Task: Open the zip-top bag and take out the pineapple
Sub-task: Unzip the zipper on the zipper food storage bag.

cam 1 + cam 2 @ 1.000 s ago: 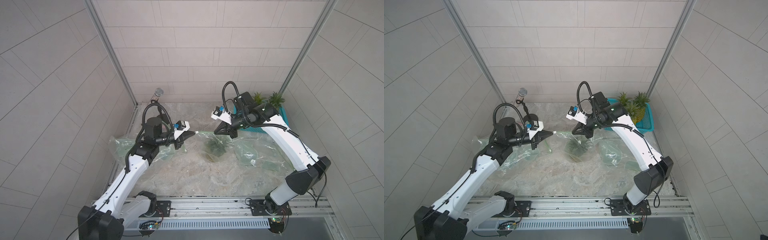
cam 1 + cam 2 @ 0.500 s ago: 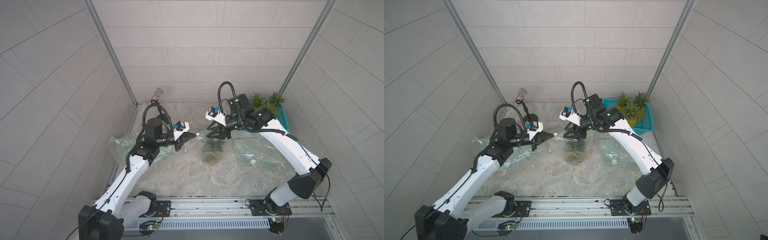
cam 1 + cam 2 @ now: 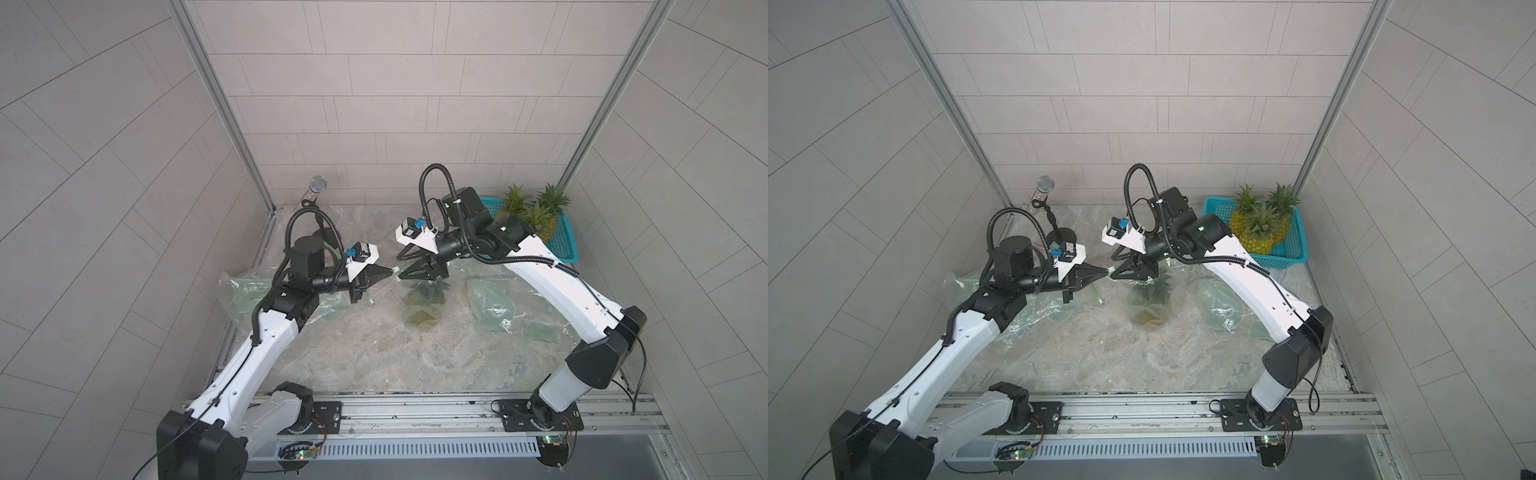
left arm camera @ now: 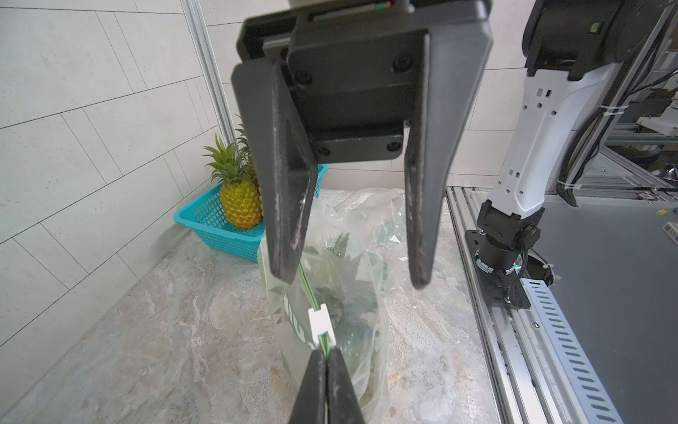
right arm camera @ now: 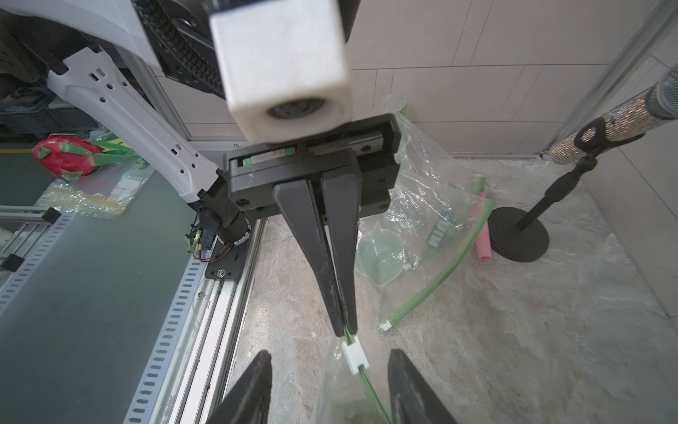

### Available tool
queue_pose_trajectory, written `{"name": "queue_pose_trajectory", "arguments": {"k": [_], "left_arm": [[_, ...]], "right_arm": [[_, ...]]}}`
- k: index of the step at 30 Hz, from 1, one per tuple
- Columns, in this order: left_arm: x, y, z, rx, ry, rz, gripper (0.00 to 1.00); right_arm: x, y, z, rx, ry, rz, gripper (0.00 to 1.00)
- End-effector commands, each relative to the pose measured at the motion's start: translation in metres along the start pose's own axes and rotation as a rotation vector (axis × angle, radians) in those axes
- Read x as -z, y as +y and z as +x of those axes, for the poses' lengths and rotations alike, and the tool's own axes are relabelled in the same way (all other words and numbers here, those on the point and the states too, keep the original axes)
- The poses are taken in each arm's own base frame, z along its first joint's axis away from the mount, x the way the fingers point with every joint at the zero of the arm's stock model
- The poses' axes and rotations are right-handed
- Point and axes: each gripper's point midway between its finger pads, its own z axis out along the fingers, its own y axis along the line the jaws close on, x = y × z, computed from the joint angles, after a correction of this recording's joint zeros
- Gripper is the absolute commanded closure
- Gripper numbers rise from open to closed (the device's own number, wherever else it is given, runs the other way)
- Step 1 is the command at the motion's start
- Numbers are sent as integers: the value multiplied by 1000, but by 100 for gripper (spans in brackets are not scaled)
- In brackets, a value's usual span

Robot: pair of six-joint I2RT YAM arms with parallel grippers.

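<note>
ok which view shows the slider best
The left wrist view: the slider is close and sharp, next to the left gripper pinching the bag. The right wrist view is nearly as good; both top views show only a white speck.

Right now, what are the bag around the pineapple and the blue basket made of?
The zip-top bag looks like thin clear plastic film, glossy and crinkled; the pineapple shows through it. The basket is probably rigid moulded plastic, turquoise, its walls a grid of small holes.
</note>
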Motion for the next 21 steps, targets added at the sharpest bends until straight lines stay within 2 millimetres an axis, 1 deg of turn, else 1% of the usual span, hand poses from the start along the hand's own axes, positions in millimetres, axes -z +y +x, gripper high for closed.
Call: {"name": "queue_pose_trajectory", "arguments": {"k": [1, 7, 10, 13, 14, 19, 21], "left_arm": [[3, -5, -15, -70, -43, 8, 100], [4, -6, -15, -67, -41, 7, 100], [4, -5, -15, -70, -41, 2, 100], [4, -5, -16, -73, -41, 0, 100], [4, -6, -16, -72, -42, 1, 100], [5, -6, -16, -74, -43, 2, 100], [5, -6, -16, -74, -42, 0, 100]], "right_arm": [[-6, 12, 0, 34, 15, -69, 48], [-13, 7, 1, 31, 27, -62, 49], [-15, 6, 4, 23, 34, -67, 53], [-17, 6, 7, 14, 45, -75, 62], [-17, 6, 8, 11, 48, -75, 64], [-22, 0, 13, -2, 66, -64, 64], [-22, -2, 13, -5, 70, -61, 67]]}}
